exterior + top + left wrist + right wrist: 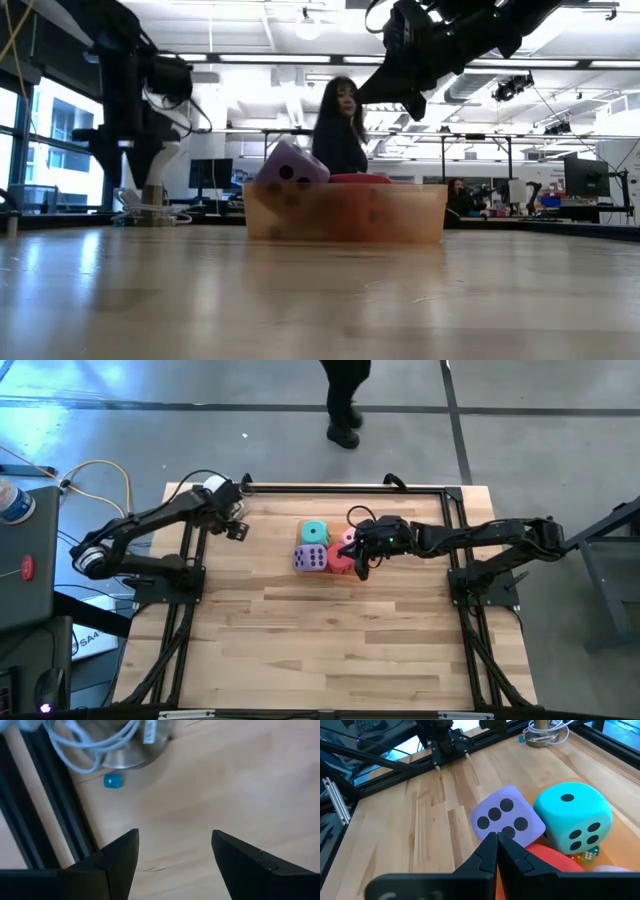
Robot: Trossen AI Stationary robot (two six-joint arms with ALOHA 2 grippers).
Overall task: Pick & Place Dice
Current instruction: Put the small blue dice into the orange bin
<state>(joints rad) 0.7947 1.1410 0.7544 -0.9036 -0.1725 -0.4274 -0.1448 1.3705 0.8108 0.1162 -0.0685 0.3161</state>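
Four soft dice sit together in a translucent orange tray [345,212] at the middle of the table's far half: teal [314,532], purple [309,558], pink [347,539] and red [341,563]. The purple die [507,820] lies tilted, and its corner [290,163] stands above the tray rim. The teal die [572,815] is beside it, with the red one [550,858] closer to my fingers. My right gripper [496,839] is shut and hangs well above the tray [410,98], over the red and pink dice. My left gripper [175,845] is open over bare wood near the far-left corner [237,530].
A round object wound with white cables [120,745] stands at the far-left corner, with a small blue bit [113,781] beside it. Black frame rails [330,488] run along the table's edges. A person [338,130] stands beyond the far edge. The near half is open wood [330,640].
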